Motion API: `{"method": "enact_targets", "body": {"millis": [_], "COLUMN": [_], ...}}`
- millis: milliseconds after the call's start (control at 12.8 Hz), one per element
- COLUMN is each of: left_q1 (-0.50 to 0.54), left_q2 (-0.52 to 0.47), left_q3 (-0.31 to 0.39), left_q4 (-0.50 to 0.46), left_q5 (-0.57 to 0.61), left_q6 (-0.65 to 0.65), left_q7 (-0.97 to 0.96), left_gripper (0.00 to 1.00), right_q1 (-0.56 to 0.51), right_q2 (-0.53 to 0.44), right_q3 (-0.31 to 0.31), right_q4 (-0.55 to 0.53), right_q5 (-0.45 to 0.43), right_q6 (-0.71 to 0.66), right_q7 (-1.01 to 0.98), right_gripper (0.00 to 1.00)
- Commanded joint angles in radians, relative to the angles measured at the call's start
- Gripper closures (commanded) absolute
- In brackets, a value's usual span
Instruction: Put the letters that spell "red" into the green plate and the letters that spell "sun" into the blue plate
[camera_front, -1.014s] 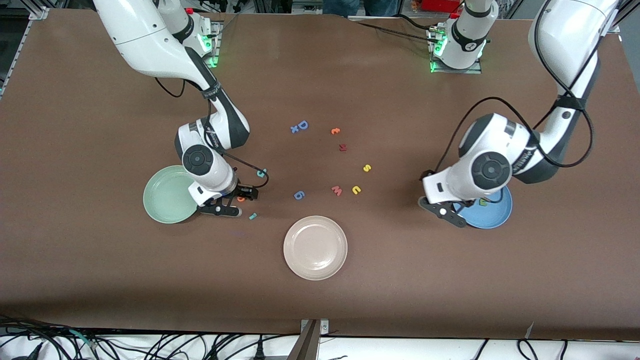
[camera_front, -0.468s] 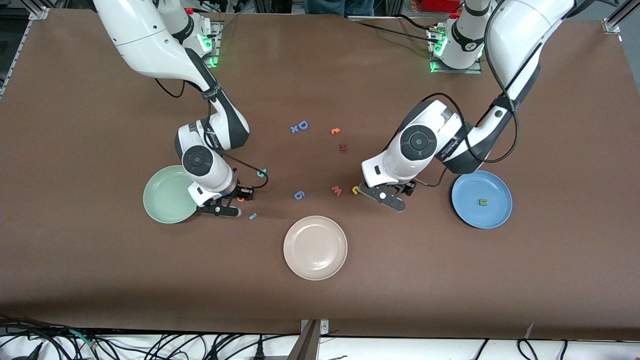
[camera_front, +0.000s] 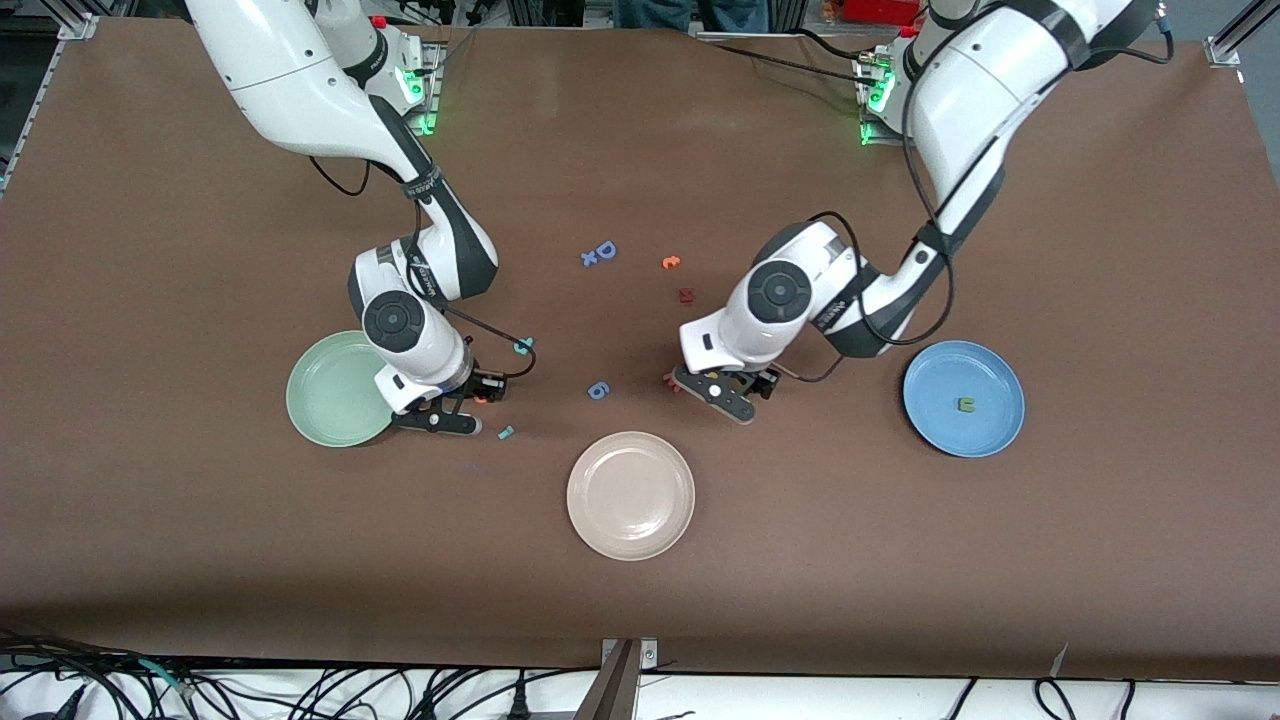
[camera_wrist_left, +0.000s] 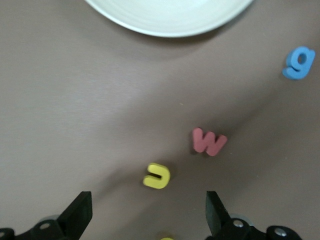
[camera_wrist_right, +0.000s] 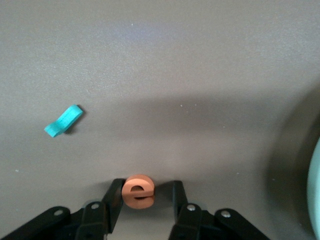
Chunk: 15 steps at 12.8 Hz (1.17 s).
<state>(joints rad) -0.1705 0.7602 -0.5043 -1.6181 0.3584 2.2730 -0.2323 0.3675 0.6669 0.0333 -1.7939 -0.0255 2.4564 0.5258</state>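
1. The brown table (camera_front: 200, 550) carries three plates and a scatter of foam letters around its middle.
2. The green plate (camera_front: 335, 388) sits toward my right arm's end of the table. All three letters of "red" lie outside it.
3. The blue plate (camera_front: 990, 435) sits toward my left arm's end. An olive-green letter (camera_front: 966, 404) lies in it, near the middle.
4. The beige plate (camera_front: 630, 495) sits midway along the table, closer to the front edge than the other two plates.
5. My right claw (camera_wrist_right: 142, 200) is down at the table just beside the green plate. It is closing on the orange e (camera_wrist_right: 138, 191), with a finger to each side but not yet both pressed to it. I cannot tell whether the e is off the surface.
6. My left claw (camera_wrist_left: 147, 220) hangs released, fingers wide apart, over the table's middle between the beige plate and the blue plate.
7. The yellow u (camera_wrist_left: 157, 176) lies on the table under that claw, and the pink w (camera_wrist_left: 209, 142) is just beside it.
8. The teal d (camera_front: 523, 346) lies near my right claw, farther from the front camera than the e.
9. The small teal r (camera_front: 506, 432) lies near the same claw, nearer to the front camera.
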Motion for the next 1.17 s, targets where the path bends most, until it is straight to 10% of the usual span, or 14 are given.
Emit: {"method": "enact_targets", "body": {"millis": [0,858,1092], "left_q1": [-0.085,-0.084,-0.086], "left_q2": [0.024,0.068,0.070], "left_q3": [0.047,0.070,0.070], "left_q4": [0.026,0.020,0.020], "left_q5": [0.069,0.126,0.126], "left_q6": [-0.001,0.049,0.049], "left_q7": [-0.016,-0.013,-0.015], "left_gripper": [0.00,0.09,0.38], "right_q1": [-0.002,-0.007,-0.016], "right_q2": [0.020,0.013,-0.015], "right_q3": [0.004,0.004,0.004], "right_q4": [0.005,0.033,0.059], "right_q5": [-0.013,-0.005,-0.005], "right_q6": [0.015,-0.013,-0.094], "right_q7": [0.006,0.000,-0.003], "right_gripper": [0.61,0.78,0.80]}}
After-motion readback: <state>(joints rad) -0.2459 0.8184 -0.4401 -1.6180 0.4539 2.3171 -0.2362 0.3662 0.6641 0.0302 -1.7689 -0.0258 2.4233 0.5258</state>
